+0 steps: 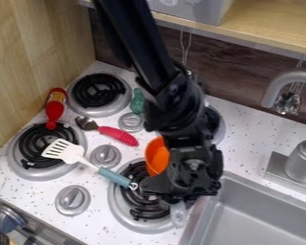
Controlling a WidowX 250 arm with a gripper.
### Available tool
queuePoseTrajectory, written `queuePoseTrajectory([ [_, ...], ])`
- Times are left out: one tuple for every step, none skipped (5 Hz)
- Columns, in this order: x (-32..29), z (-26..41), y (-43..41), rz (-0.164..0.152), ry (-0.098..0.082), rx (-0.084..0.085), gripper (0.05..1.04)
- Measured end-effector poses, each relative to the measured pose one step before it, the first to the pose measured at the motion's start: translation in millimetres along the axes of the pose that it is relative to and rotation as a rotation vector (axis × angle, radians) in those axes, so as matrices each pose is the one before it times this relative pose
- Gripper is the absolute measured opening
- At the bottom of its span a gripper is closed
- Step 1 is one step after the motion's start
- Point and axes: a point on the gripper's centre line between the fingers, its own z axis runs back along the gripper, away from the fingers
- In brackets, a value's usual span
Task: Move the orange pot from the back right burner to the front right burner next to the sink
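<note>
**Over the near right burner [122,210], your tool [181,186] is beside the orange vessel**

Your black arm comes down from the top edge of the view, and the tool hangs above the near right burner, close to the left rim of the metal sink [261,210]. You cannot tell from this view if the tool is wide or narrow, nor if it holds something. The orange vessel [156,157] is at the left side of the tool, over the upper part of the same burner, and the dark body of the tool covers a part of it. Just below the tool you see a pale, see-through piece [179,214], but its kind is not clear.

The spatula [63,150] has its white slotted head on the near left burner [25,168], and its blue-grey handle goes across to the near right burner, with its end near the tool. Farther back on the white tabletop [235,139], a spoon [86,123] with a red handle lies near a stove knob [131,122]. One red object [54,109] with a yellow part reaches the near left burner, and a green object [137,101] is beside the far left burner [99,111]. To the right of the sink's upper corner stands the grey faucet [300,160].
</note>
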Motion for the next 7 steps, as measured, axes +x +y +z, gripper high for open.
queuePoseTrajectory([
  [0.78, -1.61, 2.18, 0.0088, -0.0131, -0.0189, 0.360],
  [3.46, -1.38, 0.49, 0.0054, -0.0175, -0.0280, 0.405],
  [-0.71, -1.21, 4.02, 0.0009, -0.0032, -0.0090, 0.728],
  [-2.62, 0.03, 1.93, -0.0080, 0.0278, 0.0151, 0.963],
  [-0.04, 0.59, 4.65, 0.0174, 0.0055, 0.0349, 0.996],
  [8.57, 11.88, -3.54, 0.0098, -0.0095, 0.0134, 0.996],
  [3.37, 7.05, -6.75, 0.0176, -0.0179, 0.0049, 0.997],
])
